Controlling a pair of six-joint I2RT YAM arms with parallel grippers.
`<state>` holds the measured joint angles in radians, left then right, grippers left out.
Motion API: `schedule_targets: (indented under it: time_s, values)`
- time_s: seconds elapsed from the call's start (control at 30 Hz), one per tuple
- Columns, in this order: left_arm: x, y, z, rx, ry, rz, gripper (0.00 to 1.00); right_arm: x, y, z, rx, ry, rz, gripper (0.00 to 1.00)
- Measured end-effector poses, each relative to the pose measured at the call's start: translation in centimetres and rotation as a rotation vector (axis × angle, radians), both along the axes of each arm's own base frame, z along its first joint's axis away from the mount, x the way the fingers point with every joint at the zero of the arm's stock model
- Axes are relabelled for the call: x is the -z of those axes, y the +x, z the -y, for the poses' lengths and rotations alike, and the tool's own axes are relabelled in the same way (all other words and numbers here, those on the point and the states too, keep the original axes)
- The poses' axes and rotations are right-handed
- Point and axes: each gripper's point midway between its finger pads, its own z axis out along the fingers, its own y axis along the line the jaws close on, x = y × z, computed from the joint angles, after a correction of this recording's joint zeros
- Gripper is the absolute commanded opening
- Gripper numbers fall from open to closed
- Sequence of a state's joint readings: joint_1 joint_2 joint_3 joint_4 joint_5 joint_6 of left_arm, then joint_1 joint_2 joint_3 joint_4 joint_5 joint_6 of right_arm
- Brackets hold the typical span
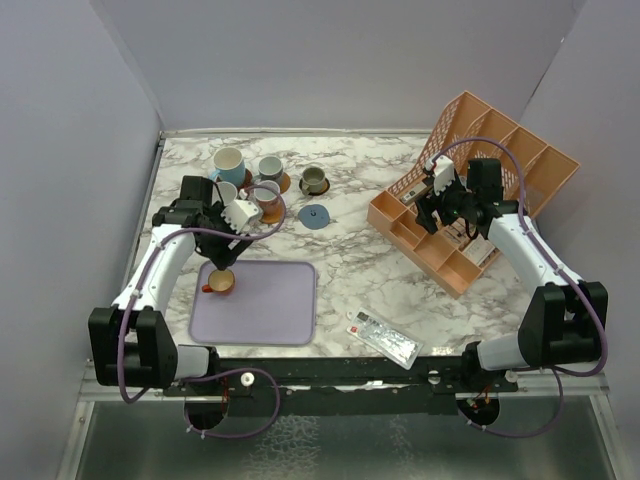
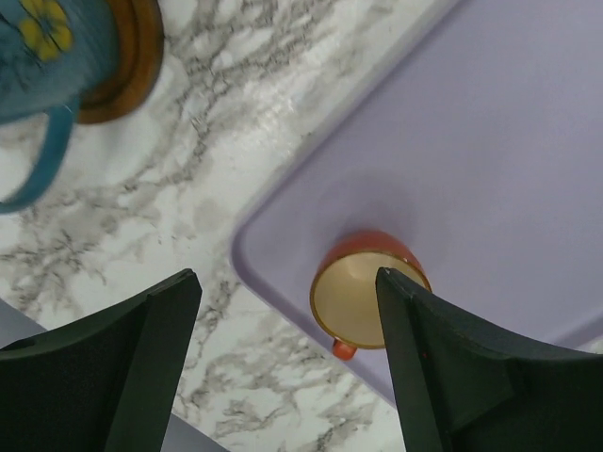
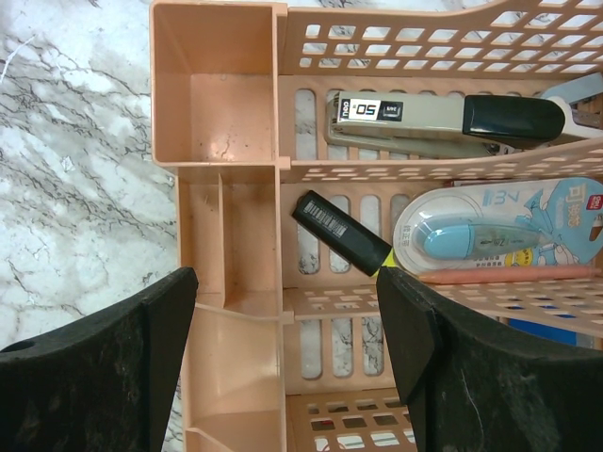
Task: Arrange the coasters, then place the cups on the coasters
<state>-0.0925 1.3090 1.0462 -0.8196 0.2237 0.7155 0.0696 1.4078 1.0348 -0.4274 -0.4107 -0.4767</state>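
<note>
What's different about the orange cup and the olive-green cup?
The orange cup stands on the lavender tray without a coaster; the olive-green cup sits on a dark brown coaster on the marble table. The orange cup is right under the open left gripper; the olive-green cup has no arm near it. Both are small and upright.

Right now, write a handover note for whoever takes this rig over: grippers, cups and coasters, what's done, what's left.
Left gripper: open, above the orange cup, which stands on the lavender tray with no coaster under it.
Right gripper: open, empty, over the orange organiser.
Done: olive-green cup and light blue cup sit on coasters at the back.
Left: grey-blue coaster is bare; the orange cup likely goes there.
</note>
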Motion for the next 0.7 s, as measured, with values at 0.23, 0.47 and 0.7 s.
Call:
schedule_targets:
  time_s: [0.23,0.47,0.7]
  values:
    - [2.2,-2.0,-1.8,0.034,-0.012,-0.088,0.83,0.1,-0.1,0.0,-0.002,0.002,-0.006,0.78]
    - [4.2,-2.0,-2.2,0.104,-0.003,-0.152,0.61,0.3,-0.4,-0.1,-0.003,0.002,-0.019,0.79]
    - [6.0,-2.7,-2.3,0.154,0.006,-0.230,0.35,0.3,-0.4,0.0,-0.003,0.002,-0.022,0.79]
